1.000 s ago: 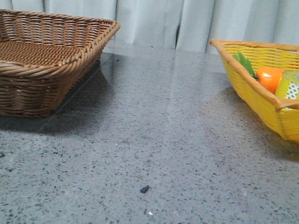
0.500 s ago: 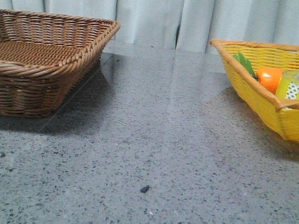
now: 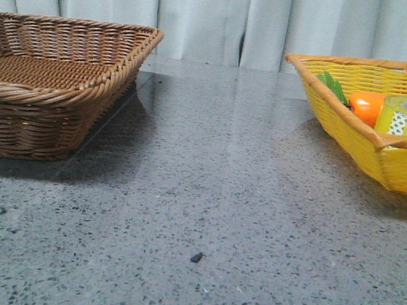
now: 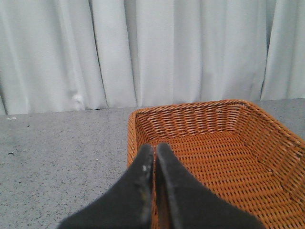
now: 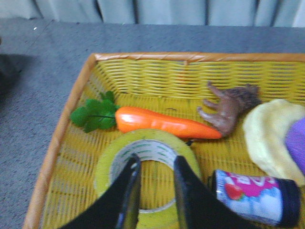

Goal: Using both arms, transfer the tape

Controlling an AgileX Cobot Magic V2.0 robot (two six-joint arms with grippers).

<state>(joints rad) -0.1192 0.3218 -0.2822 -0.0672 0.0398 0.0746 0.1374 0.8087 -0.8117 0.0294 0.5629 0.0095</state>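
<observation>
Tape [image 5: 147, 167] lies flat in yellow basket [image 5: 143, 74], core facing up, just beside carrot toy [image 5: 162, 122]. Right hand [image 5: 153, 164] short of tape, fingers parted toward core, grasping nothing. Left hand [image 4: 154, 152] clenched empty, facing brown basket [image 4: 228, 143], well apart. Right arm nearer.

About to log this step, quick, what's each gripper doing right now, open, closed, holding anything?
Left gripper: closed, empty, facing the brown basket.
Right gripper: open, holding nothing, short of the tape.

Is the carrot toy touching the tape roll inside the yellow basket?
Cannot tell. In the right wrist view the carrot lies right behind the tape; their edges meet, but the angle could hide a small gap.
</observation>
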